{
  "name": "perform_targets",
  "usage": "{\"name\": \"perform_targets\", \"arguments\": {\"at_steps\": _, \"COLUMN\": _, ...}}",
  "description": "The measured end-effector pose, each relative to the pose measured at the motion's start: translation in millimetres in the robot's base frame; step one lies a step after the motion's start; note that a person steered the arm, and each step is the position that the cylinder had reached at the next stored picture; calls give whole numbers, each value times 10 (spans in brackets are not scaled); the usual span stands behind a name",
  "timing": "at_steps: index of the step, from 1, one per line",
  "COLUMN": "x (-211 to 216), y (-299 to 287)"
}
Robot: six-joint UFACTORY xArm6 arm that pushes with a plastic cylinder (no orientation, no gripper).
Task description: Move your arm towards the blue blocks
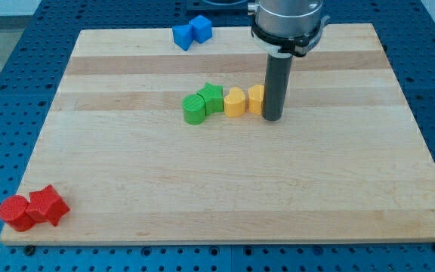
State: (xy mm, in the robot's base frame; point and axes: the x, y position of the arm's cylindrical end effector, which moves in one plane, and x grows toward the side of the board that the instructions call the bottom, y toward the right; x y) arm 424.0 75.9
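Observation:
Two blue blocks sit touching at the view's top, left of centre: one (182, 36) on the left and one (200, 28) on the right. My tip (272, 118) rests on the wooden board (225, 189) near its middle, right against a yellow block (256, 99) on its left. The blue blocks lie up and to the left of my tip, well apart from it.
A second yellow block (235, 103) stands left of the first, then a green star-like block (211, 98) and a green cylinder (195, 109). A red cylinder (15, 212) and a red star-like block (47, 205) sit at the board's bottom left corner.

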Motion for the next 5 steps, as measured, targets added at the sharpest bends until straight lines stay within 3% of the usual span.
{"name": "perform_targets", "arguments": {"at_steps": 1, "x": -188, "y": 614}}
{"name": "perform_targets", "arguments": {"at_steps": 2, "x": -883, "y": 811}}
{"name": "perform_targets", "arguments": {"at_steps": 3, "x": -1515, "y": 440}}
{"name": "perform_targets", "arguments": {"at_steps": 5, "x": -2158, "y": -1621}}
